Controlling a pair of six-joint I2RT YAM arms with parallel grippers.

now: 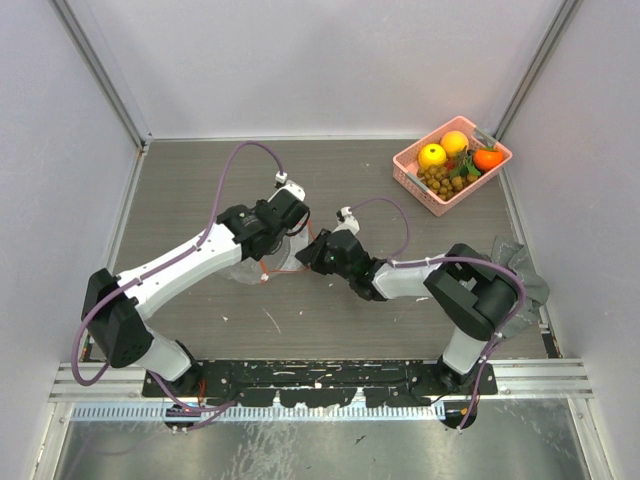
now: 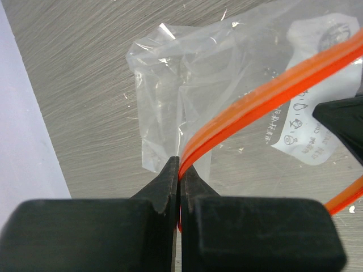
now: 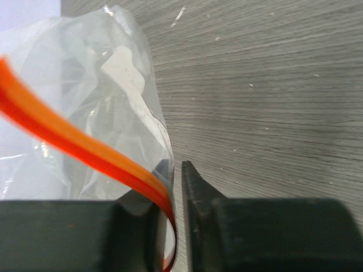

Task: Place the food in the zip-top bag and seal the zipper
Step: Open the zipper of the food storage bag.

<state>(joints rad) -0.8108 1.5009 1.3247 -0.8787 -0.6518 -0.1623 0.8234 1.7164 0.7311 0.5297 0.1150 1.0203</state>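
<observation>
**Table** (image 1: 200,190): grey wood-grain, walls (image 1: 300,60) along its 9, 12 and 3 o'clock edges; both arm bases at 6 o'clock.

**Zip-top bag** (image 1: 250,270): clear, crumpled, hanging from its zipper near the table's centre, slightly toward 9 o'clock. Bare tabletop borders it toward 9 and 12 o'clock.

**Zipper** (image 2: 272,93): red-orange strip lifted off the surface, spanning between the two grippers.

**Left gripper** (image 2: 180,170): at the bag's 12 o'clock side, jaws pressed together on the zipper.

**Right gripper** (image 3: 177,167): at the bag's 3 o'clock side, jaws a sliver apart; zipper passes through the slit, lying against one finger.

**Food** (image 1: 452,160): yellow fruit (image 1: 432,155), orange fruits (image 1: 455,142) and brown balls (image 1: 447,180), all in the pink basket (image 1: 410,183) at 2 o'clock, well apart from the bag, open tabletop between.

**Grey cloth** (image 1: 525,270): against the 3 o'clock edge.
</observation>
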